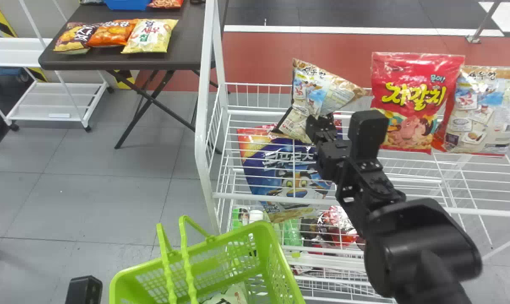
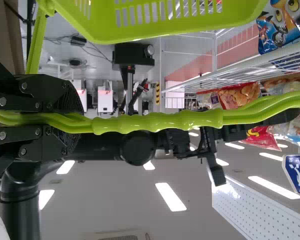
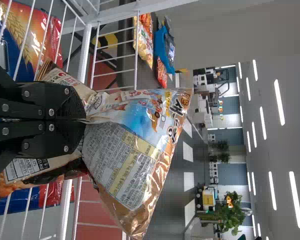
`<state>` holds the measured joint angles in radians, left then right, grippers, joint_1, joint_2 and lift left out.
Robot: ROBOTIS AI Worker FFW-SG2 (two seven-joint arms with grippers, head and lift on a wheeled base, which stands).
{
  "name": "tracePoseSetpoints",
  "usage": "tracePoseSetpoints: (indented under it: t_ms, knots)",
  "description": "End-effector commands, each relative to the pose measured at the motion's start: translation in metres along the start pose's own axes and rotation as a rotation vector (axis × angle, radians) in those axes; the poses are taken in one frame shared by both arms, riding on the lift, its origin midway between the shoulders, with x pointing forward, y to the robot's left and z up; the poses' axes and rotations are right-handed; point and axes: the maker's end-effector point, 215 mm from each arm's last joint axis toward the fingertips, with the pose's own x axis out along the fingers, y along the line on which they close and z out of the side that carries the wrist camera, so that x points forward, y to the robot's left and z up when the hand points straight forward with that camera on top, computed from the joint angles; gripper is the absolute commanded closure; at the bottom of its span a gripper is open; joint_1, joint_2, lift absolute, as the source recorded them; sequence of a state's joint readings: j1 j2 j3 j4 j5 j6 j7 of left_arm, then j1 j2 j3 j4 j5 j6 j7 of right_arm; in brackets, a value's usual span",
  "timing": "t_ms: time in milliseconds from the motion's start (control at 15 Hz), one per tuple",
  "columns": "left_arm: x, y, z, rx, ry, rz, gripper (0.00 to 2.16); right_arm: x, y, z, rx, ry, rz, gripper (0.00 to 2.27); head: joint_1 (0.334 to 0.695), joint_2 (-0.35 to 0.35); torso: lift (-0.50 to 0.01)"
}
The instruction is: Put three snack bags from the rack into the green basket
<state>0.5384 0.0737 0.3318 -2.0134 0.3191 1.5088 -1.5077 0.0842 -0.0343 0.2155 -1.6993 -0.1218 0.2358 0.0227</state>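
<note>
My right tool [image 1: 320, 122] pinches a crumpled tan-and-blue snack bag [image 1: 322, 90] at its waist, above the white wire rack [image 1: 200, 139]. The green plastic basket [image 1: 276, 249], handles [image 2: 155, 121] clamped in my left tool [image 2: 79, 120], lies leftward, lower and nearer me.

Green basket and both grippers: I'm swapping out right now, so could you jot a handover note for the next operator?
Left gripper: shut on the handles of the green basket.
Right gripper: pinching a crumpled brown snack bag above the rack.
Rack: a red bag and another brown bag stand at its right.
Done: a pack lies in the basket; full count unclear.
Left: put the held bag in, then check for three.
</note>
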Motion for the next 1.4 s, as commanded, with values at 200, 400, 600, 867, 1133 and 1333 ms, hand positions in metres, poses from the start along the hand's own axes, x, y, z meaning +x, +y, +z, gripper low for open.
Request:
tracePoseSetpoints:
  t_ms: [200,400,600,867,1133,1333]
  knots:
    - [0.0,-0.001,0.004,0.006,-0.005,-0.001,2.15,-0.11,0.021,-0.006,0.136,0.168,0.085,2.26,0.695,0.035,0.0]
    - [0.004,-0.002,0.006,0.009,0.004,-0.005,2.15,-0.171,0.065,-0.044,0.253,0.391,0.228,2.26,0.695,0.047,0.0]
    - [0.005,-0.003,0.006,0.012,0.007,-0.005,2.15,-0.216,0.114,-0.052,0.336,0.495,0.368,2.26,0.695,0.113,0.0]
    - [0.006,-0.003,0.006,0.01,0.006,-0.009,2.15,-0.267,0.163,-0.088,0.373,0.715,0.495,2.26,0.695,0.258,0.0]
    - [0.007,-0.004,0.006,0.012,0.009,-0.011,2.15,-0.266,0.178,-0.153,0.317,0.842,0.507,1.61,0.695,0.35,0.0]
    - [0.009,-0.004,0.004,0.009,0.014,-0.014,2.15,-0.228,0.181,-0.157,0.181,0.697,0.496,0.0,0.695,0.35,0.0]
